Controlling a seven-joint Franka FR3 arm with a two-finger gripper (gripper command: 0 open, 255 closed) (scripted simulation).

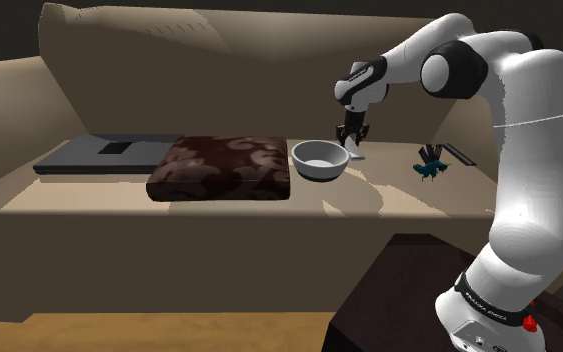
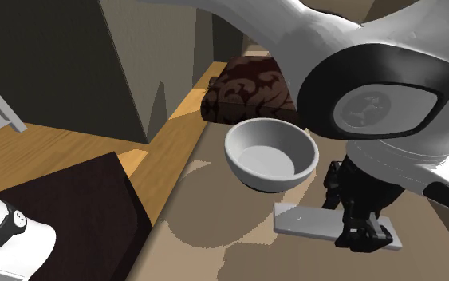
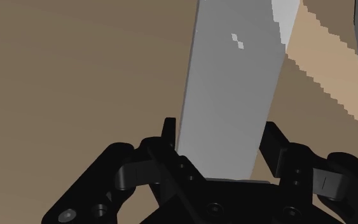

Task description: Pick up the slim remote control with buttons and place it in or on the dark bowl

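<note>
In the shoulder view you have the gripper lowered onto the beige seat, just beside the pale grey bowl. The slim remote shows as a pale sliver under the fingertips. A dark patterned cushion lies on the bowl's other side.

In the second exterior view the slim remote lies flat on the seat, near the pale grey bowl but apart from it. Your gripper stands over its far end.

In the wrist view your gripper is open wide. Its fingers stand either side of the two long edges of the slim remote, with gaps, and do not yet clasp the grey slab between them.
</note>
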